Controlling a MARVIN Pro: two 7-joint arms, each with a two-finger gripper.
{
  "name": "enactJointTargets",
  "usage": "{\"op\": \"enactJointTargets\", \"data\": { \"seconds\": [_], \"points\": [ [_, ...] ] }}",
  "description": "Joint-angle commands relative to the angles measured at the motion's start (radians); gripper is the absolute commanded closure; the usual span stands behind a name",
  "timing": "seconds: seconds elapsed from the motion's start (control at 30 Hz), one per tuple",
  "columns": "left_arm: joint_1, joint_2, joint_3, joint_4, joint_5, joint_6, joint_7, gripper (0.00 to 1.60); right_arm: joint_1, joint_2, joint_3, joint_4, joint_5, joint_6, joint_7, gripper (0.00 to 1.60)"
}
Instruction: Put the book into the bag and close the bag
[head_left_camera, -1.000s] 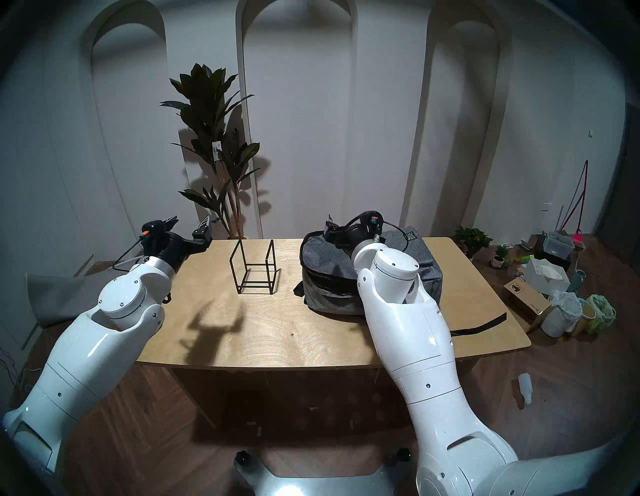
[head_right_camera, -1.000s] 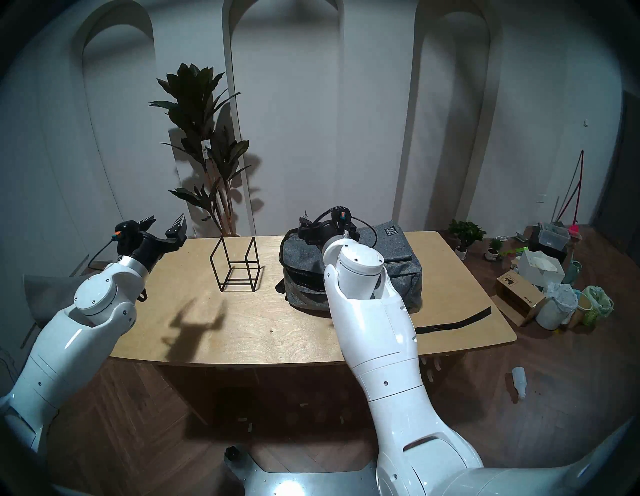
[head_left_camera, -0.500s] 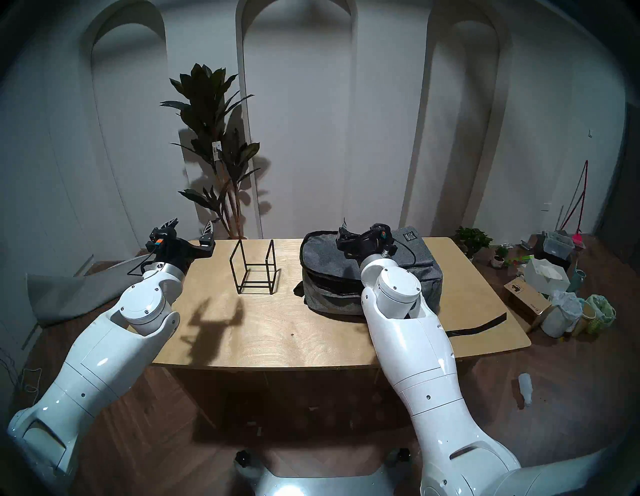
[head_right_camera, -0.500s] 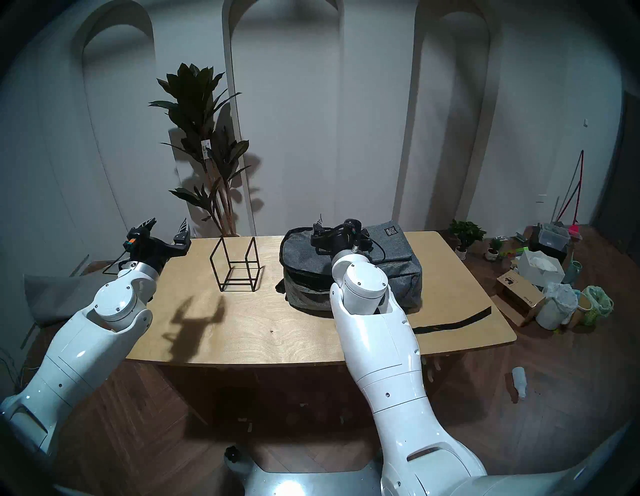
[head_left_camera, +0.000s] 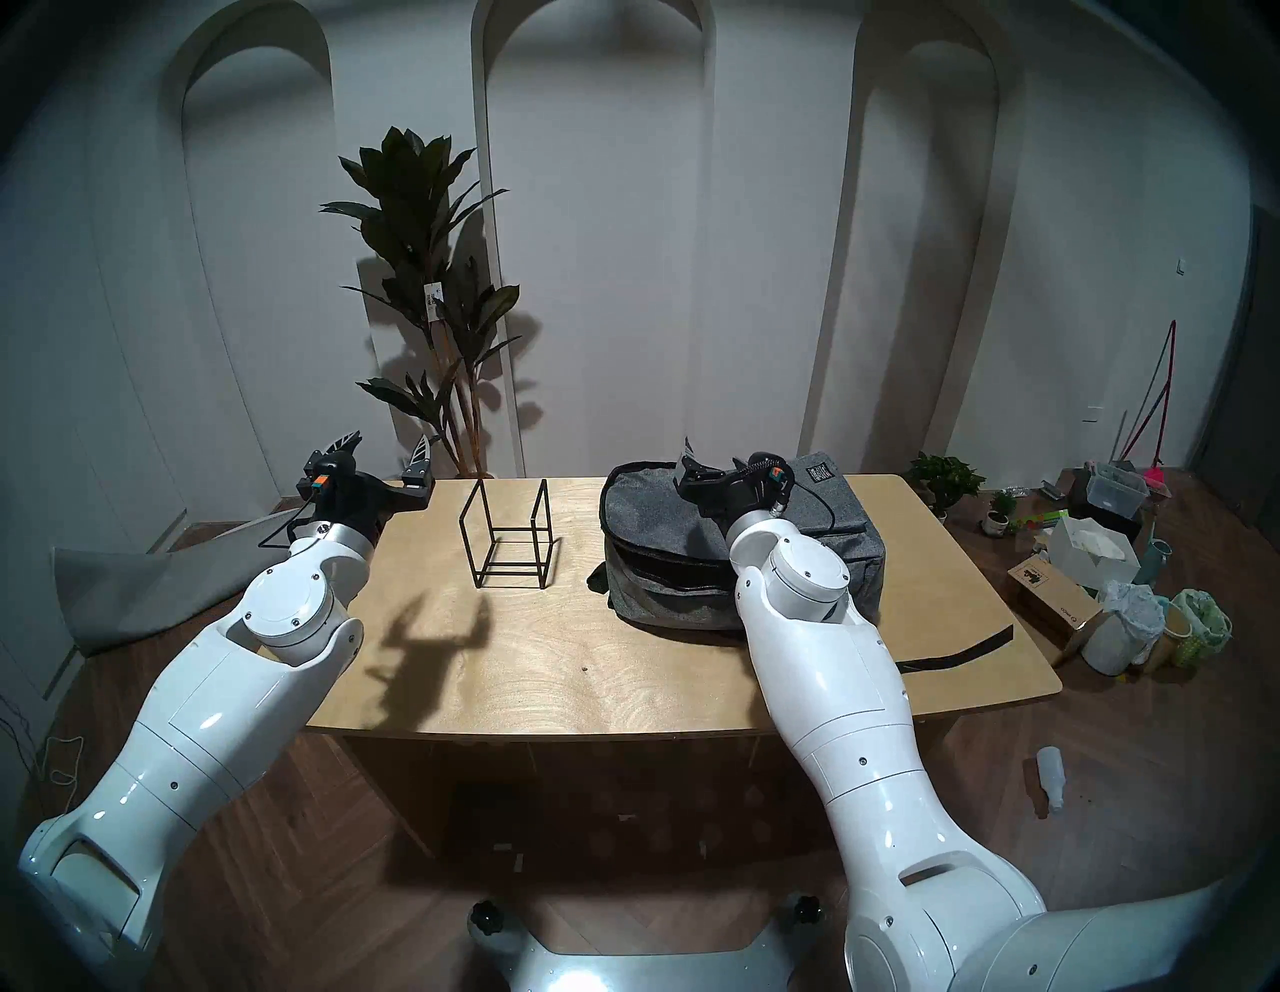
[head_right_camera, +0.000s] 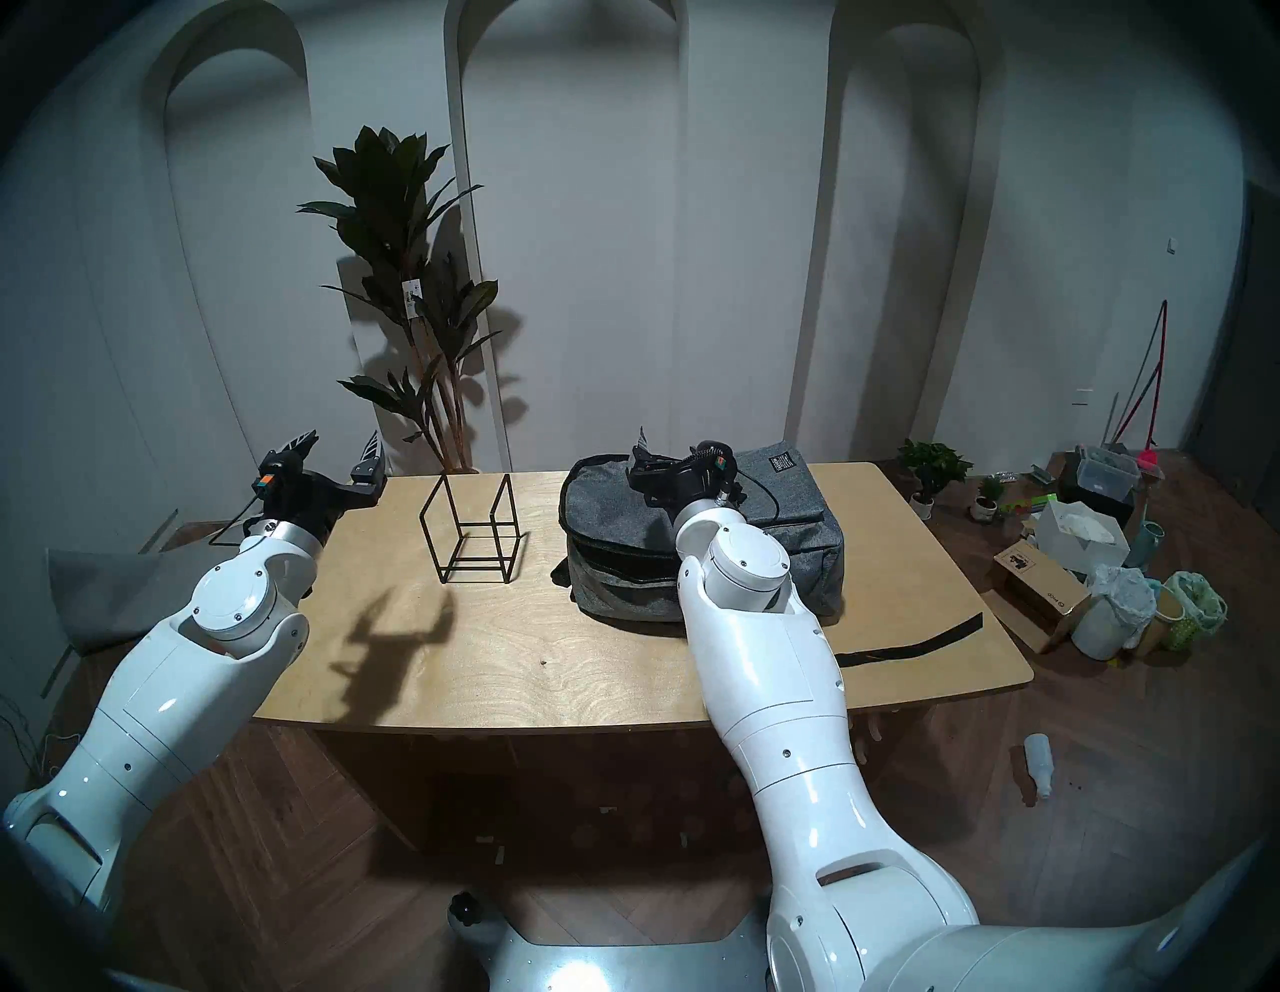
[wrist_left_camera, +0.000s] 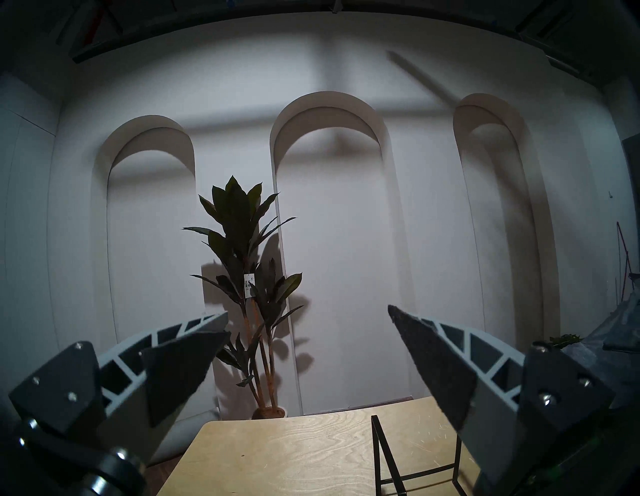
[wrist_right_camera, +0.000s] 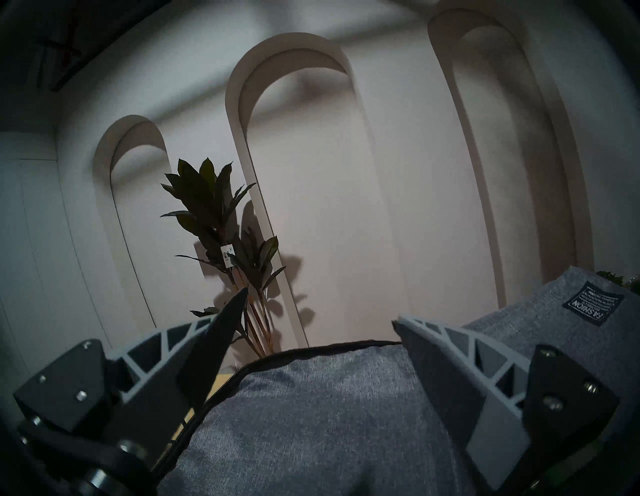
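The grey backpack (head_left_camera: 651, 533) lies on the right half of the wooden table (head_left_camera: 623, 665), with a dark label patch (head_left_camera: 821, 472) at its far end and a black zipper band (head_left_camera: 665, 578) along its front side. My right gripper (head_left_camera: 692, 463) is open and empty just above the bag's top flap; the right wrist view shows the gripper (wrist_right_camera: 320, 306) over the grey fabric (wrist_right_camera: 329, 422) and the zipper edge (wrist_right_camera: 311, 347). My left gripper (head_left_camera: 388, 447) is open and empty above the table's far left corner, also in its wrist view (wrist_left_camera: 308, 318). The book is not in view.
A black wire-frame stand (head_left_camera: 509, 533) stands at the table's left back, between the two arms. A black strap (head_left_camera: 963, 648) trails from the bag across the table's right front. A tall potted plant (head_left_camera: 429, 298) stands behind the table. Boxes and clutter (head_left_camera: 1108, 589) sit on the floor at the right.
My right wrist has turned and shifted a little to the right over the bag's top. My left arm has swung slightly right and its wrist has turned. Both grippers stay open.
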Motion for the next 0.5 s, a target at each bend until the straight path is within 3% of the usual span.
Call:
{"op": "enactJointTargets", "data": {
  "seconds": [0.0, 0.47],
  "points": [
    [-0.032, 0.003, -0.006, 0.008, -0.002, 0.013, -0.005, 0.0, 0.021, 0.006, -0.012, -0.027, -0.013, -0.027, 0.014, 0.0],
    [-0.034, 0.002, -0.007, 0.01, -0.003, 0.016, -0.008, 0.0, 0.011, -0.002, -0.017, -0.029, -0.031, -0.055, -0.021, 0.0]
  ]
}}
